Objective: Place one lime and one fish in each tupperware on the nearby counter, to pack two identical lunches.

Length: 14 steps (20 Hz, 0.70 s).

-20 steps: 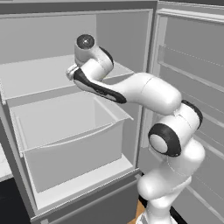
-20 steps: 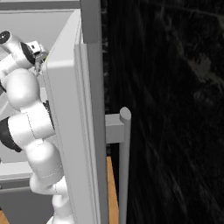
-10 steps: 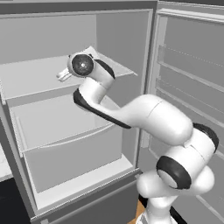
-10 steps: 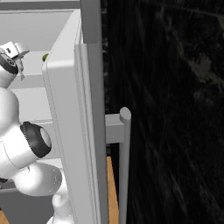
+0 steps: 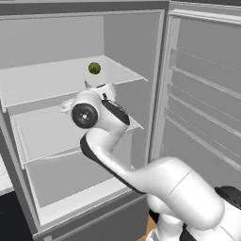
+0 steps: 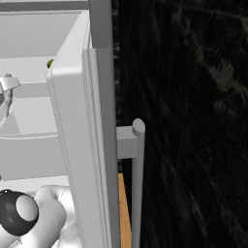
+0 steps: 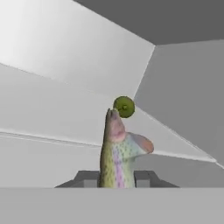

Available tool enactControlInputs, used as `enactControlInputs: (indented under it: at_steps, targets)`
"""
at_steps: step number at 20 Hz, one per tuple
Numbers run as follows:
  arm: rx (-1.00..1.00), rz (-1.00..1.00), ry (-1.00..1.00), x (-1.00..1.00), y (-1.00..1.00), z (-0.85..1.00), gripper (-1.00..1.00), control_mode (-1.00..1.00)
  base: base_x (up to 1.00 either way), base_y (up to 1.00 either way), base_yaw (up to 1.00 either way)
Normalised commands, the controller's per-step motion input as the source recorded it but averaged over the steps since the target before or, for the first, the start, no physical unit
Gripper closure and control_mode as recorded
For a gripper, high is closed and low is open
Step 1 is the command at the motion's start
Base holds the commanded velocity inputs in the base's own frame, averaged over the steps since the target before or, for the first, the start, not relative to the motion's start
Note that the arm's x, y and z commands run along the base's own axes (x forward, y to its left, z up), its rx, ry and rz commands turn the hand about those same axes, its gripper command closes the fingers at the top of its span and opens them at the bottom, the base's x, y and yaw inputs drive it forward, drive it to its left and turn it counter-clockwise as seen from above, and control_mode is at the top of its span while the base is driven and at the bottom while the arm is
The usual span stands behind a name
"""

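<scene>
Speckled fish (image 7: 117,153) clamped upright between fingers (image 7: 90,179).

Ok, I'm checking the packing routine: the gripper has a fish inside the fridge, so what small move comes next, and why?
Probably draw the arm back out of the fridge. The gripper is shut on the fish, which stands between its fingers, and the lime sits on the upper shelf, for a later trip.

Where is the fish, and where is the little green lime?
fish (image 7: 114,151), hand view, middle of its speckled body, held between the hand's fingertips.
lime (image 5: 94,68), left base view, centre of the fruit on the upper fridge shelf.
</scene>
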Motion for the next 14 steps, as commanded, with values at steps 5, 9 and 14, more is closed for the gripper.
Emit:
enactControlInputs:
  at_steps: [5,9,14]
  targets:
    - [0.02,-0.04,0.0,-0.2,0.0,-0.09,1.0,1.0,-0.8,0.23,-0.19]
    - [0.0,0.0,0.0,0.0,0.0,0.0,1.0,1.0,-1.0,0.89,-0.33]
    - [0.0,0.0,0.0,0.0,0.0,0.0,1.0,1.0,-1.0,1.0,-0.34]
